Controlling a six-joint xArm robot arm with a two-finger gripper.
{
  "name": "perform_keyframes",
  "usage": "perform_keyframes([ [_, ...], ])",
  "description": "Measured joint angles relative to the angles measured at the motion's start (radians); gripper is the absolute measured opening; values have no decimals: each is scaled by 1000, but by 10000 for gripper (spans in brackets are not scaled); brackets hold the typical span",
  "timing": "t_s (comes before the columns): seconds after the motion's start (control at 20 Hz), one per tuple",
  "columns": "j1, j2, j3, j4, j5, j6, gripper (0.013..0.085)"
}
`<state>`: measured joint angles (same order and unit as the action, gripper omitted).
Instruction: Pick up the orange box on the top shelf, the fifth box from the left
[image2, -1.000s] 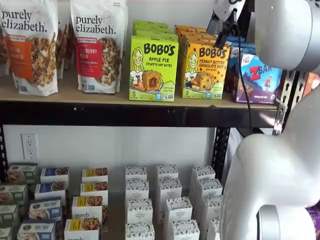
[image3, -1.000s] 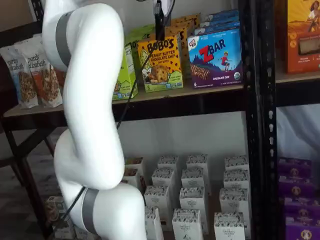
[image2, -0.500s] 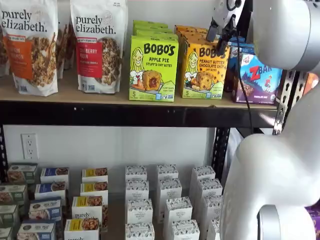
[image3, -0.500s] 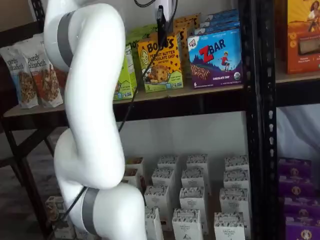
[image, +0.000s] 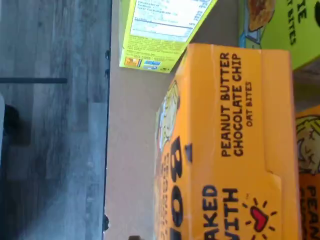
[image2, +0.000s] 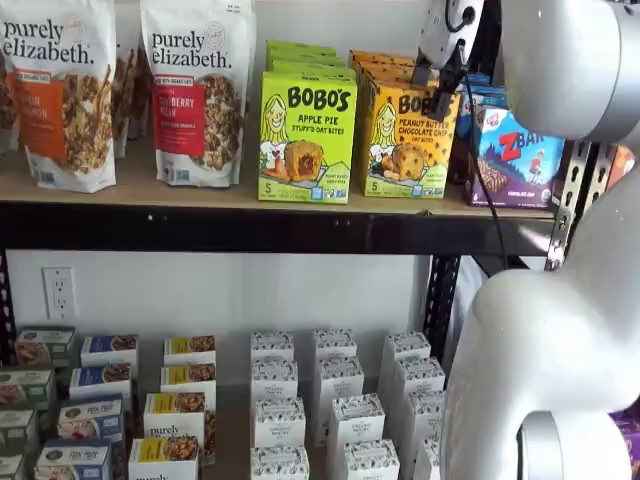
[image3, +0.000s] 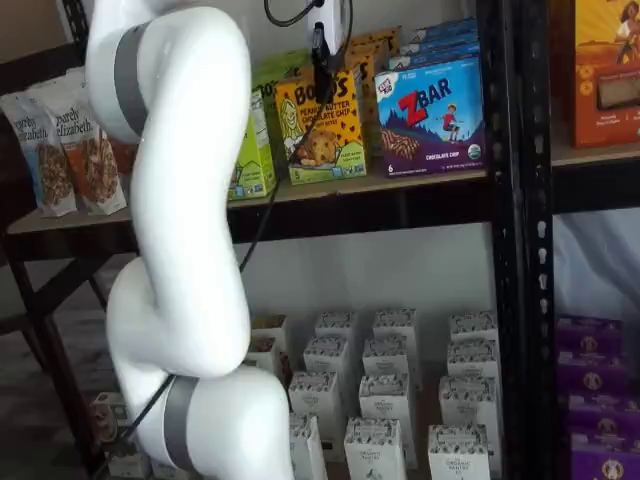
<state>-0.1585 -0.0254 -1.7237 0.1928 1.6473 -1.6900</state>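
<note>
The orange box (image2: 404, 140) stands upright at the front of its row on the top shelf (image2: 150, 186), between a lime-green box and a blue box. It also shows in a shelf view (image3: 322, 130). My gripper (image2: 432, 82) hangs right at the box's top front edge, its two black fingers apart with a gap between them and nothing held. In a shelf view (image3: 322, 66) it shows side-on as one black finger in front of the box's top. The wrist view shows the orange box's top face (image: 235, 140) close up.
The lime-green Apple Pie box (image2: 307, 135) stands to the left of the orange box and the ZBar box (image2: 515, 155) to its right. Granola bags (image2: 197, 90) stand further left. Small white boxes (image2: 335, 400) fill the lower level. My white arm (image3: 180, 250) hides part of the shelf.
My gripper has come down a little from above the shelf to the top front edge of the orange box. The boxes have not moved.
</note>
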Motion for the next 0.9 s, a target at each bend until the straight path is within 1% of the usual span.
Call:
perform_keyframes([
  [0.25, 19, 1, 17, -31, -2, 11, 850],
  [0.8, 34, -18, 82, -51, -45, 17, 850],
  [0.9, 32, -20, 90, -42, -50, 15, 850],
])
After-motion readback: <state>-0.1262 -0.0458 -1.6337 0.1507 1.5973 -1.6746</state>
